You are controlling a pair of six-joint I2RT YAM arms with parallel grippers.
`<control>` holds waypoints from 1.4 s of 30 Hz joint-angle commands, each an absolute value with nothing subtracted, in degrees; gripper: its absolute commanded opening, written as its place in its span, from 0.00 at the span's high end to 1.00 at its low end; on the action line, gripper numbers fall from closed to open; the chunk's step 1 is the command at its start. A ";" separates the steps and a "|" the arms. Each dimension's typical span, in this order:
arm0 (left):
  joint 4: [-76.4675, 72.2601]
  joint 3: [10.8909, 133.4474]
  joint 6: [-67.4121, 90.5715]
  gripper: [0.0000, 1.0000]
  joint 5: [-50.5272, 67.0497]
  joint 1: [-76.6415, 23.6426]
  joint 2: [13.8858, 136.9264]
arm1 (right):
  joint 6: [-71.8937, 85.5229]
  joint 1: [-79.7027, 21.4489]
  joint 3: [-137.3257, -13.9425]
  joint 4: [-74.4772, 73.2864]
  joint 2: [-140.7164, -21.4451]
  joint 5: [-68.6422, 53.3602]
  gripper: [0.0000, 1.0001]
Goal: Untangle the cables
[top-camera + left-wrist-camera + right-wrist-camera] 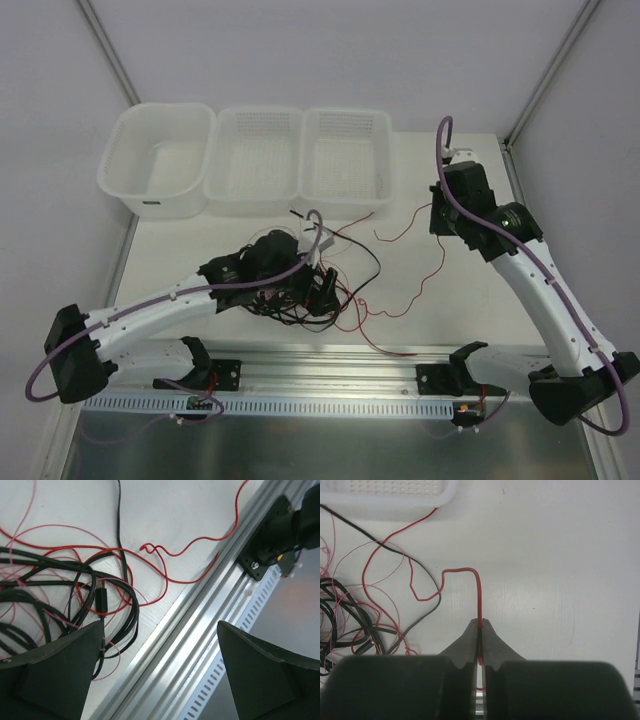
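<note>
The left gripper (160, 630) hangs over the near side of the table (450, 290), fingers spread wide with nothing between them. Directly below it lie the cables (102, 600) – a loose heap at the middle of the table, black leads with small plugs coiled through fine red and pinkish strands, its near loops just beside the aluminium rail (200, 620). To the right, one red wire (479, 600) runs out of the heap, humps up and goes straight into the right gripper (480, 622), whose jaws are pinched tight on it.

What worries me is that pinch. If the right arm draws away while the red wire is threaded through the black coils, I'd expect it to cinch the knot or drag the whole heap along – and a strand that thin could slip from the jaws. The open left fingers, coming down as they stand, could trap several strands at once. Loops by the rail might snag in its slots.

I can read no brand, label or writing anywhere, not even on the white tubs (258, 195) at the far side.
</note>
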State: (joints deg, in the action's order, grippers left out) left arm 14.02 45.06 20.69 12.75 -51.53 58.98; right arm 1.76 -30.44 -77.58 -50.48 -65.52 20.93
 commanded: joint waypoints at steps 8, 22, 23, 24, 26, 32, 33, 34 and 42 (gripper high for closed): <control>8.09 59.32 12.22 0.01 1.67 -63.63 83.75 | 0.88 -19.78 -92.01 -55.10 -64.16 12.83 0.99; -1.48 64.42 17.23 0.04 0.26 -66.53 100.80 | 0.79 -15.12 -96.51 -55.99 -61.88 8.88 0.99; -2.02 64.68 17.23 0.06 0.35 -66.62 101.42 | 0.88 -15.03 -96.16 -55.81 -61.70 8.88 0.99; -2.54 65.21 17.31 0.08 0.26 -66.62 102.03 | 0.79 -14.94 -96.07 -55.72 -61.44 8.96 0.99; -2.81 65.48 17.58 0.12 0.26 -66.62 103.53 | 0.70 -14.68 -95.98 -55.72 -61.09 9.05 0.99; -6.50 62.85 20.39 0.53 1.58 -67.15 104.50 | 0.35 -13.89 -94.75 -55.46 -60.12 8.96 0.99; -6.76 62.41 20.56 0.66 1.58 -67.24 104.41 | 0.44 -13.89 -94.22 -55.11 -59.86 8.70 0.99; -6.85 62.32 20.74 0.72 1.50 -67.32 104.41 | 0.44 -13.80 -93.78 -54.93 -59.42 8.53 0.99; -4.67 61.95 19.25 1.00 -1.75 -67.41 96.26 | 0.88 -13.62 -85.37 -54.41 -57.05 6.34 0.90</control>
State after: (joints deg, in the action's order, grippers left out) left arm -4.36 61.23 20.16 0.75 -66.83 103.26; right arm 1.02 -14.06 -88.64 -55.46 -58.57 8.47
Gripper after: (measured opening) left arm 0.036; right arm 0.082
